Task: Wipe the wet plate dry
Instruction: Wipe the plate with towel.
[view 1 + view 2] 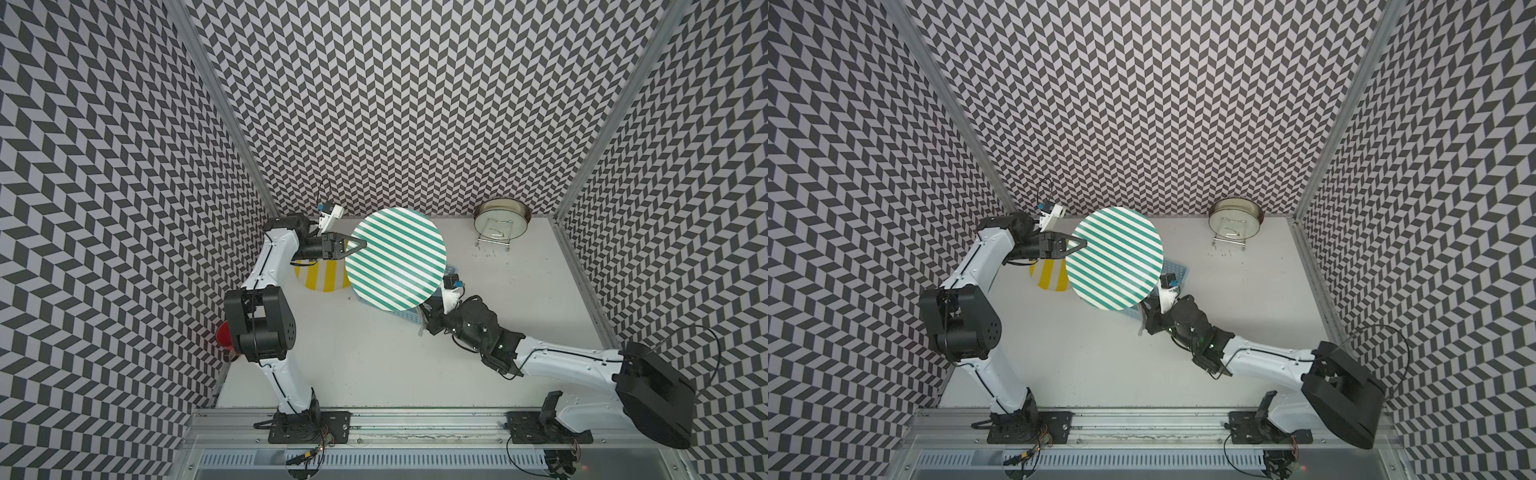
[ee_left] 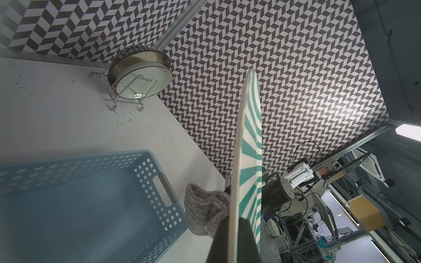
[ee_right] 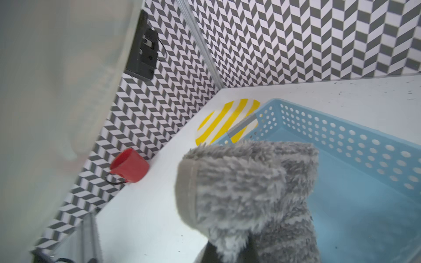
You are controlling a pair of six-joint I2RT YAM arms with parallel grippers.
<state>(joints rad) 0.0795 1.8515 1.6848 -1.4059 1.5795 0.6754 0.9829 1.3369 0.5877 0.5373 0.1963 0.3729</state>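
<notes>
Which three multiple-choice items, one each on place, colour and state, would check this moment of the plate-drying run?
1. The yellow-striped plate is:
A) flat on the table beside the blue basket
B) inside that basket
C) held in the air

2. The lifted plate, gripped at its rim by the left gripper, has stripes of:
A) red
B) green
C) yellow

3. The right gripper is:
A) open and empty
B) open over the basket
C) shut on the grey cloth

Answers:
1 A: the right wrist view shows it lying flat next to the basket's wall.
2 B: green and white bands show in both top views.
3 C: the cloth bunches up from between its closed fingers.
</notes>
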